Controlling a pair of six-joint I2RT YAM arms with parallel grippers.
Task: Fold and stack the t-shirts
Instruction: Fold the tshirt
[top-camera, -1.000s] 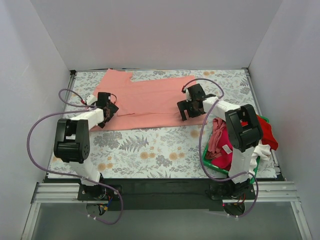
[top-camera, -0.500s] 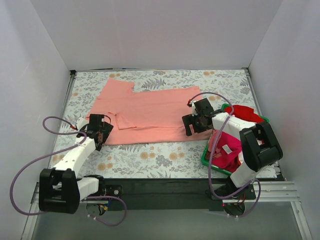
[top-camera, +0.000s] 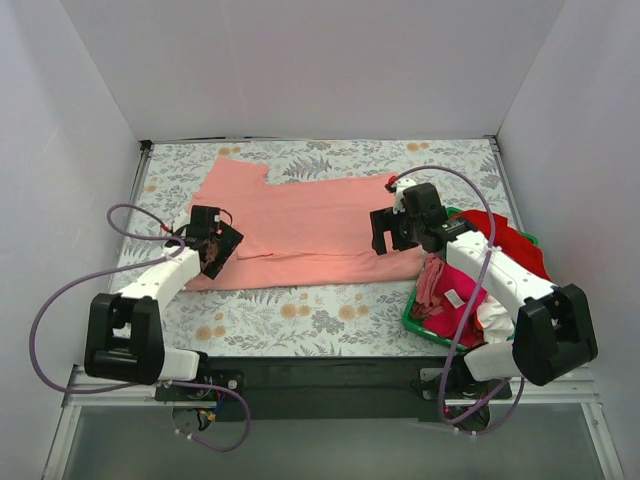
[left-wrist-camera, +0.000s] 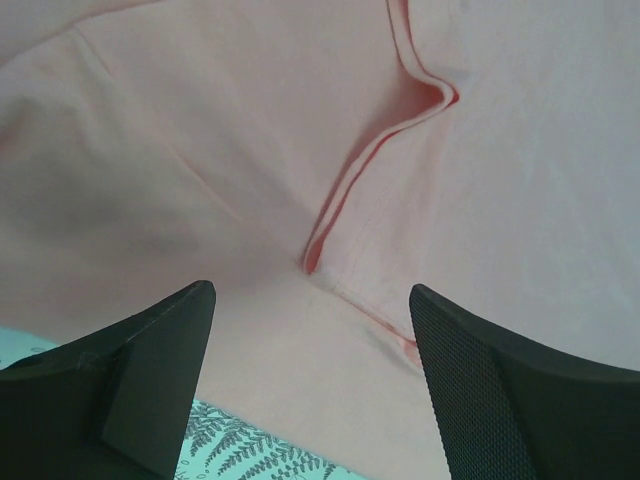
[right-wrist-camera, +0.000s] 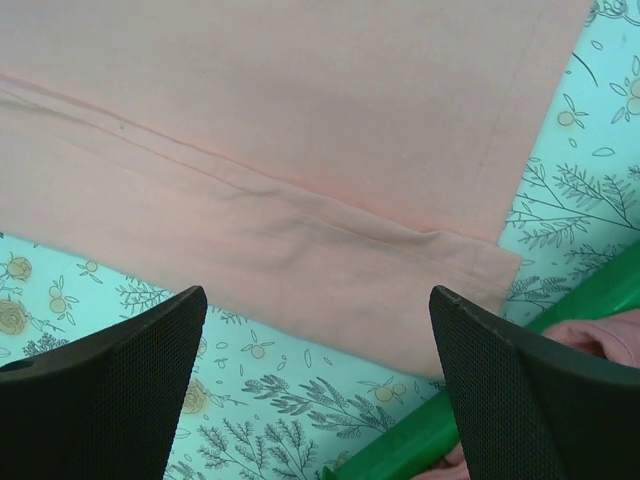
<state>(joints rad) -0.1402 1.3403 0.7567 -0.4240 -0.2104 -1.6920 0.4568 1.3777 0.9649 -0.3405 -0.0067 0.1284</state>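
A salmon-pink t-shirt (top-camera: 300, 225) lies spread on the floral table, partly folded lengthwise. My left gripper (top-camera: 212, 252) is open and empty over the shirt's near left part. In the left wrist view (left-wrist-camera: 310, 330) a sleeve seam and fold (left-wrist-camera: 385, 150) lie under it. My right gripper (top-camera: 392, 232) is open and empty above the shirt's near right corner (right-wrist-camera: 440, 280). It also shows in the right wrist view (right-wrist-camera: 315, 345). Red (top-camera: 497, 232), magenta (top-camera: 450, 310) and white (top-camera: 495, 312) shirts lie in the green basket.
The green plastic basket (top-camera: 410, 315) stands at the near right; its rim (right-wrist-camera: 500, 420) shows under my right gripper. White walls close the table on three sides. Purple cables loop beside each arm.
Both arms have shifted. My left gripper shifted above the shirt's left part. My right gripper rose higher. The shirt lies the same.
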